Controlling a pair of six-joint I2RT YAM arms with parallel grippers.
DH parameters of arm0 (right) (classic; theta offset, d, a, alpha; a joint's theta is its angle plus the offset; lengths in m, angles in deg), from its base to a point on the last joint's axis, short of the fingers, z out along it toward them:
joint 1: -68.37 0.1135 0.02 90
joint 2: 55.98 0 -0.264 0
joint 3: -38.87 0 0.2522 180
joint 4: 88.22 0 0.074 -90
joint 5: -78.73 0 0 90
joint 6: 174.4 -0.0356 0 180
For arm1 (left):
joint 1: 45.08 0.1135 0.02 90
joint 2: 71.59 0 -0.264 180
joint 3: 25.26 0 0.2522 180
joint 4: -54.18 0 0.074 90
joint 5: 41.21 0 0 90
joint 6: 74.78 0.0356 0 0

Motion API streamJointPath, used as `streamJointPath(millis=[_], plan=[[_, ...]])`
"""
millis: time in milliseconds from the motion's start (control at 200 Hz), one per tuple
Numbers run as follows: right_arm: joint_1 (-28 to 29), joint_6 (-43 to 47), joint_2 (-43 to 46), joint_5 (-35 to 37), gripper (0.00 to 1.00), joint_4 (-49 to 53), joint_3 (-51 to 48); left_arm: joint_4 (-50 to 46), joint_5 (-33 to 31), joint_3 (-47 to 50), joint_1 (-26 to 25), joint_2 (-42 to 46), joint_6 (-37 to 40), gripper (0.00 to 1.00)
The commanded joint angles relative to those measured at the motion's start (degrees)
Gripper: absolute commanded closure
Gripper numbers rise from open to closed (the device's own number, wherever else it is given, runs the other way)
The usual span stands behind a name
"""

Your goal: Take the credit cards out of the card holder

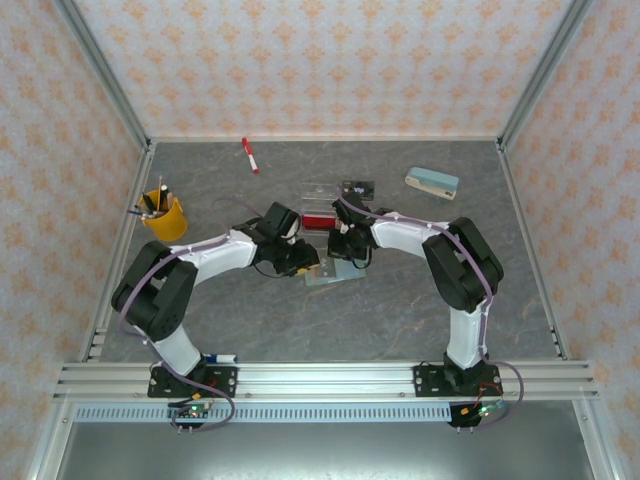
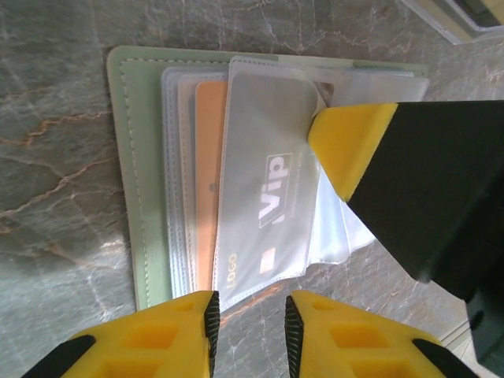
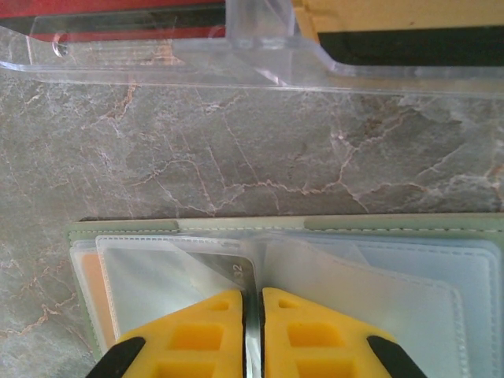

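The card holder (image 1: 330, 277) lies open on the table, a pale green-grey cover (image 2: 130, 157) with clear sleeves fanned over it. A tan-gold credit card (image 2: 209, 173) sits in one sleeve. A grey card marked VIP (image 2: 272, 197) sits in the top sleeve. My right gripper (image 3: 252, 315) is shut on that card's corner (image 3: 236, 270) at the sleeve's edge; one of its yellow fingers (image 2: 350, 138) shows in the left wrist view. My left gripper (image 2: 249, 331) hangs open just off the holder's near edge, with only table between its fingers. Both grippers (image 1: 298, 262) (image 1: 345, 252) meet over the holder.
A clear plastic tray (image 3: 260, 63) stands just behind the holder, with a flat red thing (image 1: 318, 221) in it. Farther back are a red marker (image 1: 249, 155) and a cream-and-teal stapler (image 1: 432, 182). A yellow cup of pens (image 1: 165, 217) stands at the left.
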Motion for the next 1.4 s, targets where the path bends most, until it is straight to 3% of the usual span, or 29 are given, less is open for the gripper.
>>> streamJointPath(millis=[0,400,671,761,961,1061,1231,1396], plan=[[-0.2,-1.0,-2.9,4.3,0.88,3.2,-3.2,0.5,1.2,-1.9,-1.2,-3.1,0.8,0.68],[-0.2,-1.5,-2.7,3.8,0.88,2.6,-4.3,0.6,1.2,-1.2,-1.4,-6.6,0.3,0.68],[-0.2,-3.6,-2.3,1.3,0.88,0.9,-6.3,8.9,7.8,-0.4,-1.3,-7.7,-4.2,0.66],[-0.2,-4.3,-1.7,1.0,0.88,0.3,-6.9,9.1,7.3,-0.8,-1.3,-7.0,-4.1,0.71],[-0.1,-4.1,2.5,1.7,0.86,1.6,-5.7,5.0,2.9,0.0,-0.1,-4.8,-1.8,0.94],[-0.1,-4.2,5.5,2.2,0.8,2.4,-5.2,1.4,1.3,0.1,0.4,-3.6,0.2,1.0],[-0.1,-4.6,10.7,1.3,0.56,2.6,-5.4,-9.7,-0.9,0.4,1.5,-0.8,7.8,1.0],[-0.1,-6.0,14.6,2.4,0.49,2.5,-6.6,-20.2,-3.8,-0.4,4.2,3.2,16.0,1.0]])
